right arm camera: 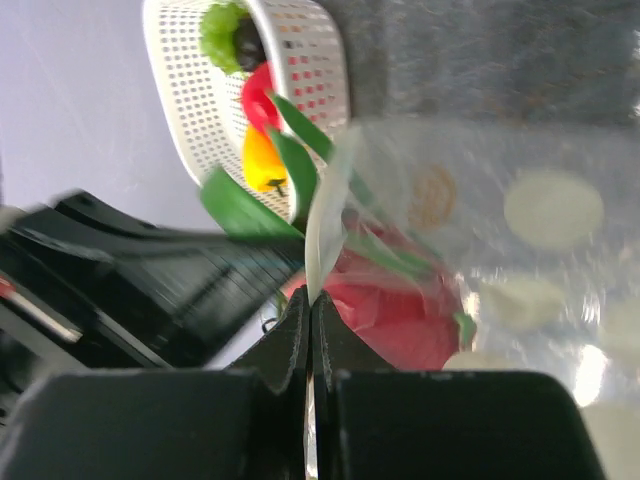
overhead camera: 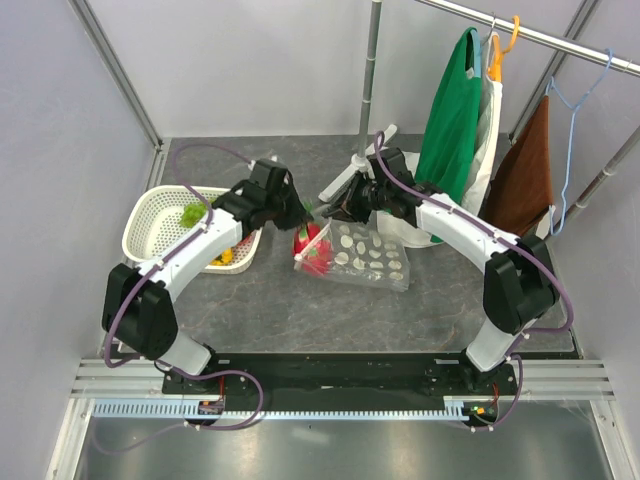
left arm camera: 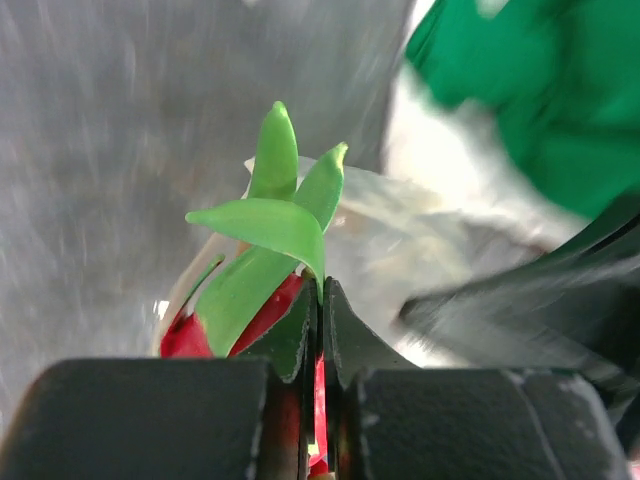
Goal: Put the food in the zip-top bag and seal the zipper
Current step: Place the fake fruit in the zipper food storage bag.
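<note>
Nearest, the left gripper (left arm camera: 320,300) is pinched shut on a green tip of the red food (left arm camera: 185,338), at the left end of the zip-top bag (overhead camera: 372,258) held up over the middle of the bench (overhead camera: 300,310); the right gripper (right arm camera: 312,310) is clamped on the bag's limp rim. Fruit looks light and stiff, better held by its body; film looks slippery, likely to sag. One bag; one basket (right arm camera: 190,100) at left holding four more pieces

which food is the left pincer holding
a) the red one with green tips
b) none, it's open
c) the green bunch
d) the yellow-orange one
a: the left pincer is shut on the red food with green tips, beside the zip-top bag, while the yellow-orange one and the green bunch sit in the white basket.
</note>
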Action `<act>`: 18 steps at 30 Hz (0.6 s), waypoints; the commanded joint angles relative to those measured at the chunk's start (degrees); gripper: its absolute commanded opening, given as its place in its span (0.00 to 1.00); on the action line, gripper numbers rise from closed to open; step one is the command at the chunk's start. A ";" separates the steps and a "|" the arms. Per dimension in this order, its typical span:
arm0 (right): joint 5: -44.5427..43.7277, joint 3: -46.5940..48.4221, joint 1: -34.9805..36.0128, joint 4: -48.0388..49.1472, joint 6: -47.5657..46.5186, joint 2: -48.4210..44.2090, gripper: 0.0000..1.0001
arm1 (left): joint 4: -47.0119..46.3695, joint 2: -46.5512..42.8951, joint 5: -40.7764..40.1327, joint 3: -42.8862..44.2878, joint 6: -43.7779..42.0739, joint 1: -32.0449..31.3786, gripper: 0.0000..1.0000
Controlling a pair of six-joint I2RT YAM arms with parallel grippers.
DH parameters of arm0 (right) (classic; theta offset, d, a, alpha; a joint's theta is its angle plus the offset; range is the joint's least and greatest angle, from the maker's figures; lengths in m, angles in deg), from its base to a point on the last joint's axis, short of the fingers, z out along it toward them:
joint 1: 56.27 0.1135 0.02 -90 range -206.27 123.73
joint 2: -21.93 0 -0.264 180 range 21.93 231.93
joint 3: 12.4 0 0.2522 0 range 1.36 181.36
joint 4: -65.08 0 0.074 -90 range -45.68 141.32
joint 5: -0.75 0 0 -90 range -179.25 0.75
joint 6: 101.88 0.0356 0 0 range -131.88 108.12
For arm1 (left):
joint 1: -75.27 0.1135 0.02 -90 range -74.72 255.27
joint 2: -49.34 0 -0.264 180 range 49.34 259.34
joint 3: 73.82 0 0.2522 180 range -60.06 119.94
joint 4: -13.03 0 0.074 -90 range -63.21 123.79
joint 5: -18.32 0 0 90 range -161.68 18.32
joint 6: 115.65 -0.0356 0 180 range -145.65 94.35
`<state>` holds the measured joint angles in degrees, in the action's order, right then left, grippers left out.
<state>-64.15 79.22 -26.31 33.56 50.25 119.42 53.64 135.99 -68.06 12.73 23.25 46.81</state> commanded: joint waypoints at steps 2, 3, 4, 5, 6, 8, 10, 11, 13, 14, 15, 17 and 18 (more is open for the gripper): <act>2.23 -5.60 -2.27 3.60 1.68 -0.20 0.00 | -2.58 0.44 4.29 -5.64 3.22 -2.29 0.04; 2.58 -6.23 -2.44 3.70 1.42 -0.02 0.00 | -2.85 0.80 4.38 -6.08 2.52 -2.73 0.04; 2.93 -6.93 -2.71 4.13 1.16 0.06 0.00 | -3.38 1.23 4.64 -6.69 2.08 -2.99 0.03; 3.80 -8.16 -3.14 5.01 0.63 0.33 0.00 | -3.82 1.67 5.34 -6.87 0.68 -3.78 0.03; 4.07 -8.69 -3.32 5.28 0.54 0.50 0.00 | -4.35 2.81 5.96 -6.79 -0.03 -4.14 0.03; 6.00 -9.66 -3.50 7.02 -0.77 0.68 0.00 | -5.75 3.70 7.45 -7.05 -3.26 -5.54 0.02; 7.76 -10.01 -3.50 7.74 -2.18 1.03 0.00 | -7.51 4.05 7.37 -6.96 -6.35 -6.86 0.02; 8.73 -10.01 -3.59 8.00 -3.93 1.12 0.00 | -8.12 3.88 7.80 -7.14 -8.28 -7.65 0.02; 9.79 -10.36 -3.85 7.74 -5.87 0.77 0.00 | -10.59 2.74 8.86 -7.84 -10.14 -8.09 0.02; 9.88 -10.63 -4.03 7.04 -6.84 0.51 0.00 | -10.85 2.30 8.34 -7.93 -11.62 -8.70 0.02; 9.53 -10.89 -4.03 6.43 -9.11 -0.36 0.00 | -11.20 1.86 8.16 -8.02 -12.60 -9.14 0.02; 8.92 -11.77 -4.20 4.67 -11.05 -1.07 0.00 | -11.12 1.15 6.85 -8.19 -15.14 -10.98 0.02; 8.56 -12.03 -4.29 3.79 -13.24 -1.60 0.00 | -10.86 1.15 6.32 -8.19 -16.37 -11.95 0.02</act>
<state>-56.39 68.30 -29.90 37.52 44.28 120.34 46.43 140.36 -62.36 4.43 14.51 37.80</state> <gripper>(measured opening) 0.010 0.033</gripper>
